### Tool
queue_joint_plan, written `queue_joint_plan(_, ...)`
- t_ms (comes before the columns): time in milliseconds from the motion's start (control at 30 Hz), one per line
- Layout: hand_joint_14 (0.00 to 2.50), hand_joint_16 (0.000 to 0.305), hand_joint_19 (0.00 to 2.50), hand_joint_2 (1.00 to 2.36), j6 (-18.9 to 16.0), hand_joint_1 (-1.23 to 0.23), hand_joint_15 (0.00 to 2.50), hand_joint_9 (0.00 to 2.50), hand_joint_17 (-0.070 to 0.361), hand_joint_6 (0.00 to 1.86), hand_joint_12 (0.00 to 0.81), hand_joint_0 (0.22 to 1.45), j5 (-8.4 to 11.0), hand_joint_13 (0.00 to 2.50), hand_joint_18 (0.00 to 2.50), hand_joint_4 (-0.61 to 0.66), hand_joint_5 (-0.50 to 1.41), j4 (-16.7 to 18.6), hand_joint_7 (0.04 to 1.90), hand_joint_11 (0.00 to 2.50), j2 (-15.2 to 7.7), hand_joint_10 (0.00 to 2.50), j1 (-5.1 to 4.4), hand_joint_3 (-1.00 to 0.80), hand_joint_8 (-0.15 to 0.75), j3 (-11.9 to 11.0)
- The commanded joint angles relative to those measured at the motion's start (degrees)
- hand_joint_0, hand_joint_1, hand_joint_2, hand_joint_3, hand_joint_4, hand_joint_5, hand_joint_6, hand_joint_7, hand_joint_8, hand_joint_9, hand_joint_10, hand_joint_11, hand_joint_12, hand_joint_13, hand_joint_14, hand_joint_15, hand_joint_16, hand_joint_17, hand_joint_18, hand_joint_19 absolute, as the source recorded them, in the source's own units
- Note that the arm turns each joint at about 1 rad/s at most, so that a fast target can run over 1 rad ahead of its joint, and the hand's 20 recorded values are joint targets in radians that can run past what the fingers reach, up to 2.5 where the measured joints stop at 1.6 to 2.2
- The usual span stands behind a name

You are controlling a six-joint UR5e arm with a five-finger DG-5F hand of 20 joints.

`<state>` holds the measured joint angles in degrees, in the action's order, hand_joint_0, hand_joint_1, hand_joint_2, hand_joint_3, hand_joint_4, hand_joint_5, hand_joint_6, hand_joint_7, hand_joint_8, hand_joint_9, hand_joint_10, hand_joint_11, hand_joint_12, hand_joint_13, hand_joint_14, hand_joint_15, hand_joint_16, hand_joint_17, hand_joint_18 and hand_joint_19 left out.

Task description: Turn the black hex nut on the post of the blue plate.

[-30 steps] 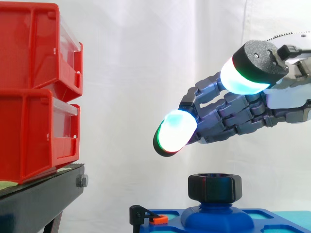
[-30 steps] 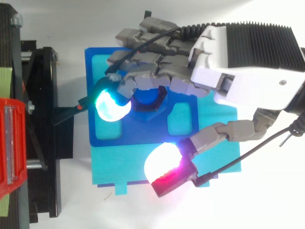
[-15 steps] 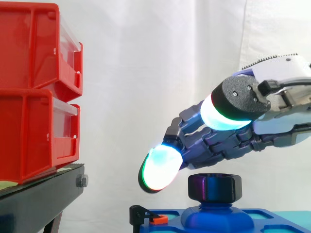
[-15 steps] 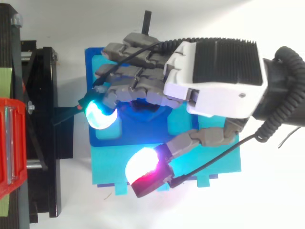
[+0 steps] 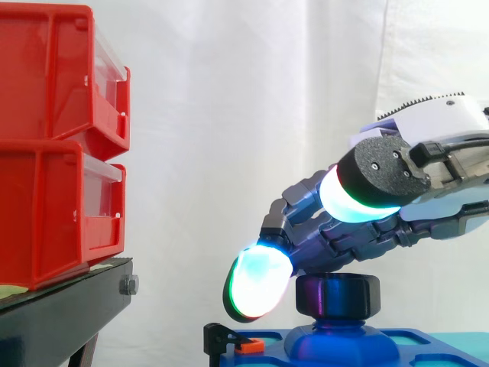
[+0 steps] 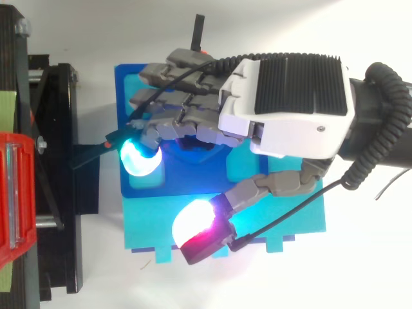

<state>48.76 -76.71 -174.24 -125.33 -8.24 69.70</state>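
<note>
Step in hand: approach, pre-grasp; the black hex nut (image 5: 338, 295) is not yet gripped. It sits on the blue post (image 5: 340, 338) at the middle of the blue plastic plate (image 6: 138, 84), directly under the fingers.

The robot hand (image 6: 283, 103) reaches in over the plate, palm down, sloping down toward its tips; fingers side by side, lightly bent, just above the nut's top; contact cannot be made out. The lowest glowing fingertip (image 5: 258, 284) hangs beyond the nut, on the side of the black stand (image 5: 61, 321) carrying the red plastic bins (image 5: 53, 145); the thumb (image 6: 196, 222) is splayed well out sideways, clear of the nut; nothing is held.

Next move, as judged: lower slightly; close thumb and fingers on opposite flats; twist about the post axis, staying centred so the pads do not slip.
</note>
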Motion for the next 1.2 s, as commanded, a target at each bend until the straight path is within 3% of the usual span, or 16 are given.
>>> queue_joint_plan(0,0.0,0.057,0.0,1.0,0.5,-0.4,0.0,0.19,0.128,0.5,0.368,0.46,-1.25,0.0,0.0,0.17,-0.22,-0.9,0.79,0.0,0.0,0.0,0.5,-0.5,0.233,0.0)
queue_joint_plan(200,0.0,0.057,0.0,1.0,0.8,-0.4,0.0,0.18,0.128,0.5,0.368,0.46,-2.66,0.0,0.0,0.18,-0.22,-1.4,0.83,0.0,0.0,0.0,1.12,-0.5,0.235,0.0)
queue_joint_plan(533,0.0,0.058,0.01,1.0,1.4,-0.4,0.0,0.18,0.129,0.5,0.37,0.46,-3.27,0.0,0.0,0.19,-0.22,-1.0,0.85,0.0,0.0,0.0,1.64,-0.5,0.238,0.0)
queue_joint_plan(800,0.0,0.058,0.02,1.0,2.3,-0.4,0.0,0.19,0.13,0.5,0.37,0.46,-5.29,0.0,0.0,0.2,-0.22,-0.9,0.86,0.0,0.0,0.0,2.96,-0.5,0.241,-0.1)
queue_joint_plan(1067,0.0,0.058,0.02,1.0,2.3,-0.4,0.0,0.2,0.131,0.5,0.371,0.46,-5.38,0.0,0.0,0.2,-0.22,-1.3,0.87,0.0,0.0,0.0,4.02,-0.5,0.243,0.0)
queue_joint_plan(1167,0.0,0.058,0.02,1.0,2.7,-0.4,0.0,0.2,0.13,0.5,0.371,0.46,-6.52,0.0,0.0,0.2,-0.22,-1.3,0.86,0.0,0.0,0.0,4.72,-0.5,0.244,0.0)
